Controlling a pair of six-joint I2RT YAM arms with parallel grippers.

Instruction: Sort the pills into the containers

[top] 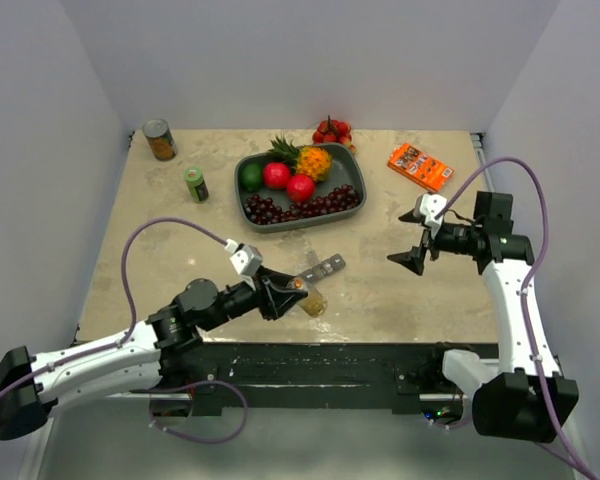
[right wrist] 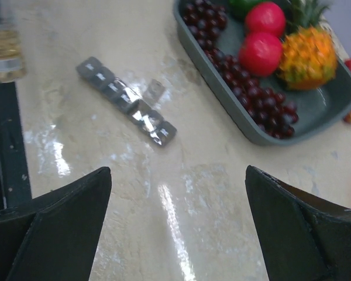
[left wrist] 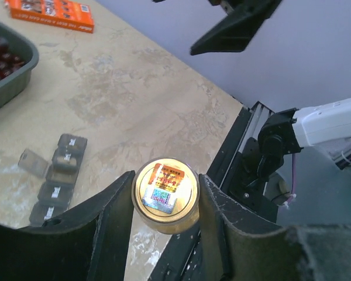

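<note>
My left gripper (top: 285, 290) is shut on a small amber pill bottle (top: 313, 300) near the table's front edge. In the left wrist view the bottle (left wrist: 165, 194) shows its round gold end with a sticker, pinched between both fingers of the left gripper (left wrist: 167, 178). No loose pills show. The containers (top: 321, 268) lie as a dark-grey strip just beyond the bottle. This strip of containers (left wrist: 57, 178) (right wrist: 126, 100) has one lid (right wrist: 155, 89) flipped open. My right gripper (top: 413, 240) (right wrist: 178, 175) hangs open and empty above the table, right of the strip.
A grey fruit tray (top: 352, 205) with grapes, apples and a pineapple stands at the back centre. A tin can (top: 160, 139) and a small green bottle (top: 196, 184) are back left; an orange box (top: 420, 166) is back right. The black base rail (top: 330, 355) runs along the front edge.
</note>
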